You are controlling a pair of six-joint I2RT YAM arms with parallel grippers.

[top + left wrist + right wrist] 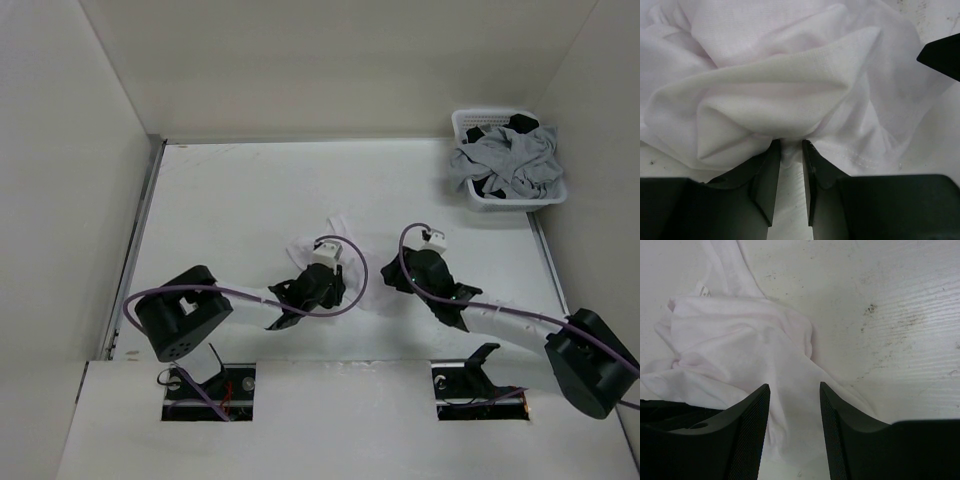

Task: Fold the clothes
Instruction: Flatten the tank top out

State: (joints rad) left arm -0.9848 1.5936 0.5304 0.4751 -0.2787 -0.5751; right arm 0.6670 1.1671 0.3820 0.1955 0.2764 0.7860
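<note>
**Watching for a bad bite on the bunched T-shirt**

Notes, as things stand. We find the white T-shirt [790,75] crumpled in a heap on the table [230,190]. It lies about midway between the left and right edges and nearer the near edge than the far one. It is well apart from the basket [497,203] of grey garments [515,160] in the far right corner. Nothing is folded yet, by our reading.

Left gripper [790,150]: the jaws stand a narrow gap apart with their tips against a thick fold, and the creases gather toward them. We cannot tell whether any cloth is pinched.

Right gripper [794,390]: jaws apart, nothing held. A tongue of shirt runs along the table between them.

Risks, as we judge them:
- The fabric is thin and soft, so a bite on only a layer or two could slide out on the lift.
- A bite through many layers would raise the whole lump rather than one edge, and the shirt would not spread.
- The right closing where it hangs would take a mid-panel strip, not a hem or sleeve. Pulling that against the left could twist the heap tighter.
- White cloth on a white table makes the edges hard to read from above.
</note>
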